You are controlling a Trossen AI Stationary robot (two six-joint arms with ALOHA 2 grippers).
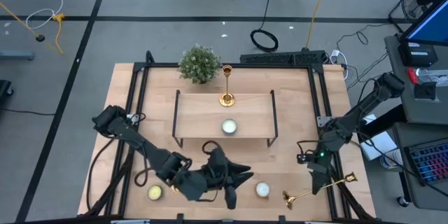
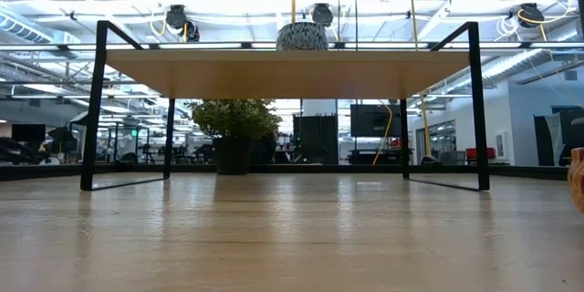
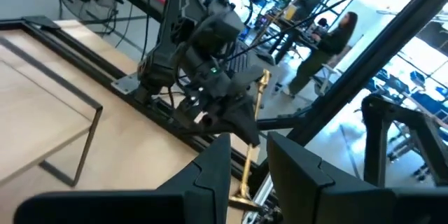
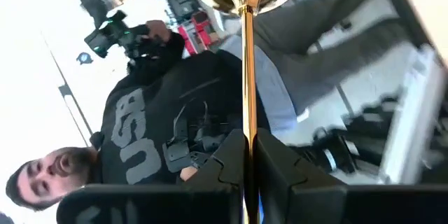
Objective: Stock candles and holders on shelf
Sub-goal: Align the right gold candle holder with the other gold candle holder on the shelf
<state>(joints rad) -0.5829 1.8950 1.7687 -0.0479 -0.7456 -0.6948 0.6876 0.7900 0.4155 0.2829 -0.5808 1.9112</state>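
Note:
The light-wood shelf (image 1: 224,112) stands mid-table. On it are one gold holder (image 1: 226,87), upright at its far edge, and a pale candle (image 1: 229,127) near its front edge; both also show in the low view (image 2: 301,36). A yellowish candle (image 1: 155,193) and a white candle (image 1: 262,190) sit on the table near its front edge. My right gripper (image 1: 319,184) is shut on a second gold holder (image 1: 318,189) at the near right. My left gripper (image 1: 236,180) is open and empty between the two loose candles. A third holder does not show. My right gripper pinches the holder's thin stem (image 4: 246,122) between its two fingers, about midway along it. The fingers (image 4: 227,164) lie across the stem and come slanting down from the far right. The holder is tilted, flared base (image 1: 288,197) toward the near edge and cup (image 1: 350,178) to the right.
A small green bushy plant (image 1: 199,63) stands behind the shelf's far left corner. Black rails (image 1: 329,112) run along the table's sides. A person (image 4: 161,133) stands beyond the table's near edge. Bare tabletop (image 2: 292,228) lies under the shelf.

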